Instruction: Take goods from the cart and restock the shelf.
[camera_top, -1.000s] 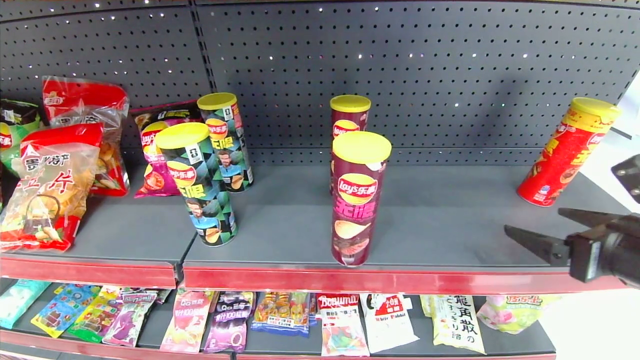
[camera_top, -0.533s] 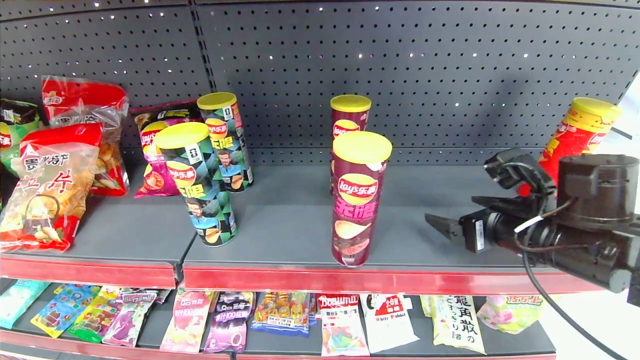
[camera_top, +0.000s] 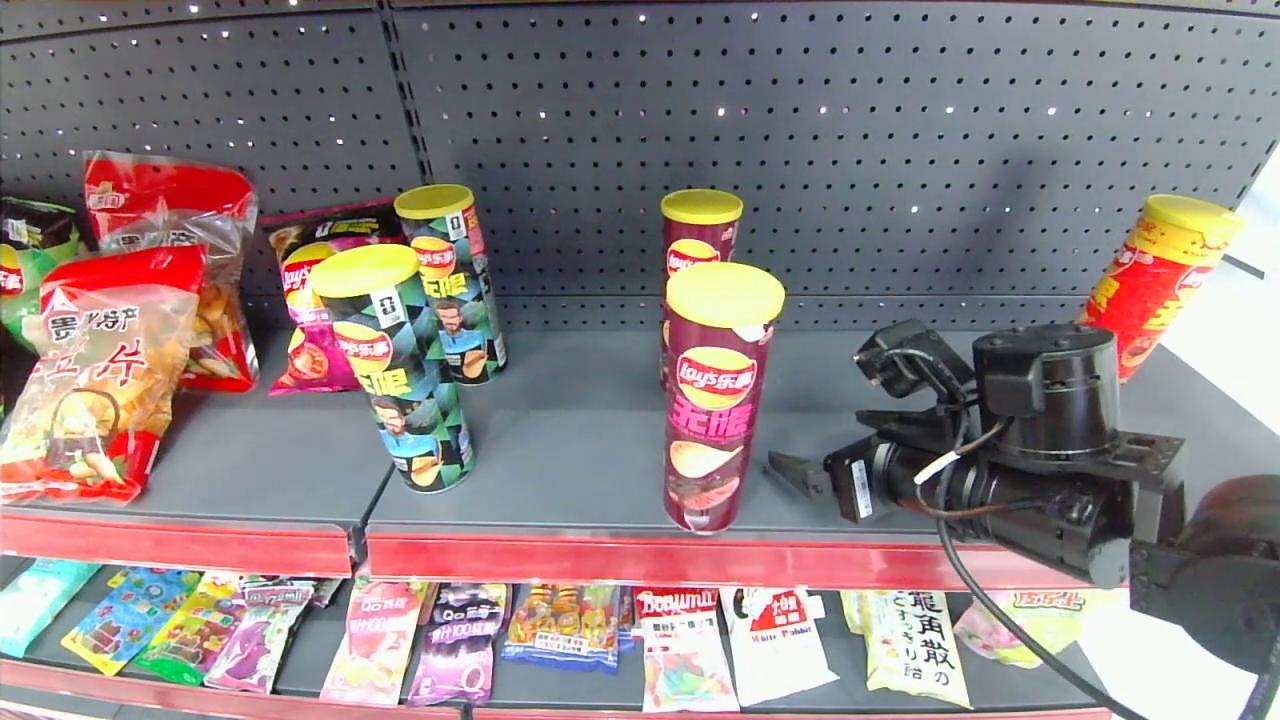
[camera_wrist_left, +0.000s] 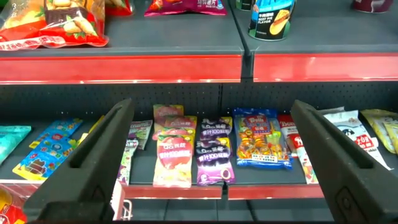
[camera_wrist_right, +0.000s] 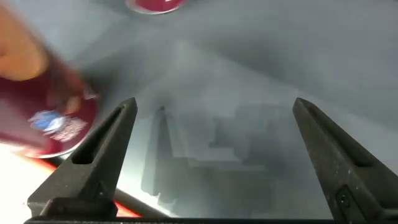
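Note:
The grey upper shelf (camera_top: 580, 430) holds a maroon chip can (camera_top: 718, 400) at its front edge, with a second maroon can (camera_top: 698, 235) behind it. Two teal cans (camera_top: 395, 370) stand to the left, and a red can (camera_top: 1155, 285) leans at the far right. My right gripper (camera_top: 815, 450) hovers low over the shelf just right of the front maroon can, open and empty. In the right wrist view the right gripper (camera_wrist_right: 214, 106) is spread wide, with that can (camera_wrist_right: 43, 118) blurred beside one finger. My left gripper (camera_wrist_left: 211, 109) is open and empty, facing the lower shelf.
Snack bags (camera_top: 100, 370) crowd the upper shelf's left end. Small candy packets (camera_top: 460, 640) lie along the lower shelf (camera_wrist_left: 186, 190). A red rail (camera_top: 700, 560) edges the upper shelf. Bare shelf lies between the maroon cans and the red can. A pegboard wall (camera_top: 800, 150) backs it.
My right arm has swung left along the shelf front, from the far right edge to close beside the front maroon can. Its gripper stayed open. The cans have not moved.

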